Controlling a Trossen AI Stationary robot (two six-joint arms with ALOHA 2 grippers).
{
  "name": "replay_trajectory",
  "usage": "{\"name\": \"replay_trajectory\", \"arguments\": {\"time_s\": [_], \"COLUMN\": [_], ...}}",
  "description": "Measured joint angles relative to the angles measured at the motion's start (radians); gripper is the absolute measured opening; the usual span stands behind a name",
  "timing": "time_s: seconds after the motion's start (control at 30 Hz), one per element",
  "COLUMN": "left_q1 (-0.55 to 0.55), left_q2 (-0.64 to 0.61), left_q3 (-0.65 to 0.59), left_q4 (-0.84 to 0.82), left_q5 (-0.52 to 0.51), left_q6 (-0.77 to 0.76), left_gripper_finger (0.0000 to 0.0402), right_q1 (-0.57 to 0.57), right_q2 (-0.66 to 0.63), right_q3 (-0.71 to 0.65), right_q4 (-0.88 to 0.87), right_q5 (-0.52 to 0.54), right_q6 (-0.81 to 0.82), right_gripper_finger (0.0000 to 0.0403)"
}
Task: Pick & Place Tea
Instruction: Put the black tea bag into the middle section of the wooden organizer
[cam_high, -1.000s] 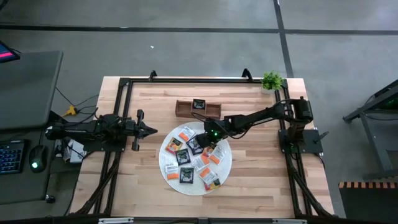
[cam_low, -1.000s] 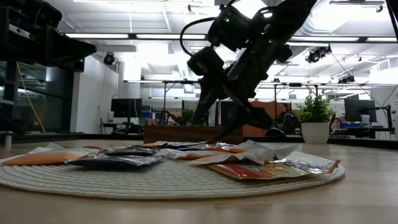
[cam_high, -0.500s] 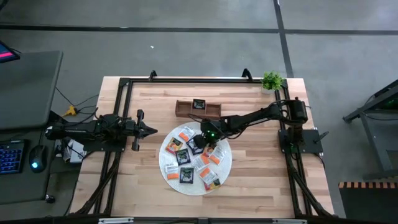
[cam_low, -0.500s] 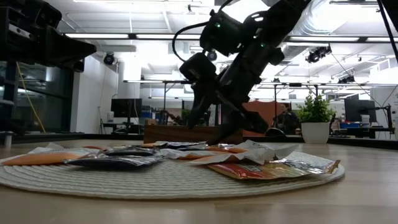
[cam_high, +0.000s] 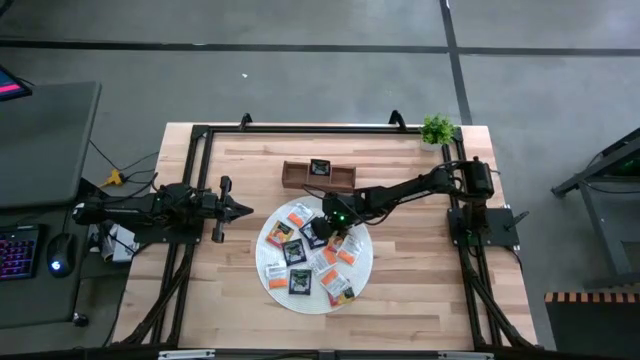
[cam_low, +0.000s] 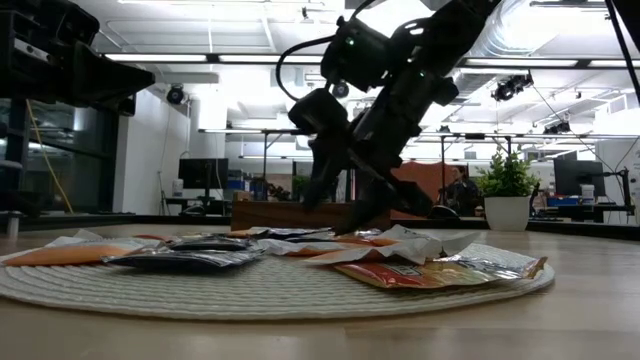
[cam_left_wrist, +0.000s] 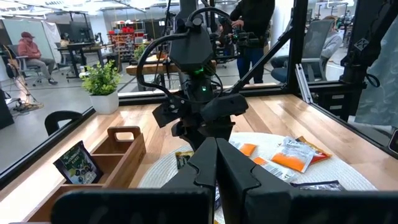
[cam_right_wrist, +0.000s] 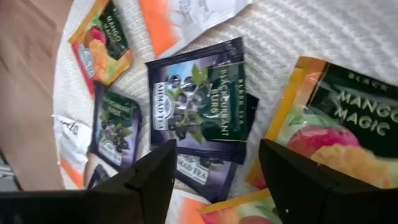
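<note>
1. Risk of a double pick. The dark blackcurrant sachet (cam_right_wrist: 198, 102) under our right gripper (cam_right_wrist: 214, 171) lies on top of another dark sachet (cam_right_wrist: 205, 169), edges overlapping. If the fingers close low, we judge both packets may lift together.
2. Risk of a slip. The sachets are flat and glossy on a woven white mat (cam_high: 362, 268). Fingers landing on the flat face instead of an edge could push the packet sideways or pinch mat fibres.
3. Risk of disturbing neighbours. An orange mango sachet (cam_right_wrist: 326, 134) sits just beside the target, touching or nearly so; a finger could drag it.
4. Right gripper: fingers stand wide apart, straddling the blackcurrant sachet from above. We see nothing held. Whether the tips touch the mat, we cannot tell; in the low view they hang close over the pile.
5. Left gripper (cam_high: 238, 209): fingers pressed together, empty, parked off the mat near the table's left side.
6. The tea: most sachets scattered on the mat; one already stands in the wooden tray (cam_high: 296, 178), middle compartment.
</note>
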Motion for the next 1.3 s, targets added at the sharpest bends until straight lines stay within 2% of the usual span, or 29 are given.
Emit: {"name": "replay_trajectory", "arguments": {"time_s": [0.3,0.6,0.77,1.13,1.3], "left_q1": [0.000,0.000,0.000,0.000,0.000], "left_q2": [0.000,0.000,0.000,0.000,0.000], "left_q3": [0.000,0.000,0.000,0.000,0.000], "left_q4": [0.000,0.000,0.000,0.000,0.000], "left_q5": [0.000,0.000,0.000,0.000,0.000], "left_q6": [0.000,0.000,0.000,0.000,0.000], "left_gripper_finger": [0.0000,0.0000,0.0000,0.0000,0.0000], "right_q1": [0.000,0.000,0.000,0.000,0.002], "right_q2": [0.000,0.000,0.000,-0.004,-0.053], "right_q3": [0.000,0.000,0.000,0.000,0.001], "right_q4": [-0.006,-0.013,-0.016,-0.010,-0.016], "right_q5": [0.005,-0.006,-0.019,-0.014,0.019], "right_q6": [-0.009,-0.019,-0.043,-0.057,-0.080], "right_gripper_finger": [0.0124,0.0059,0.0008,0.0001,0.0001]}}
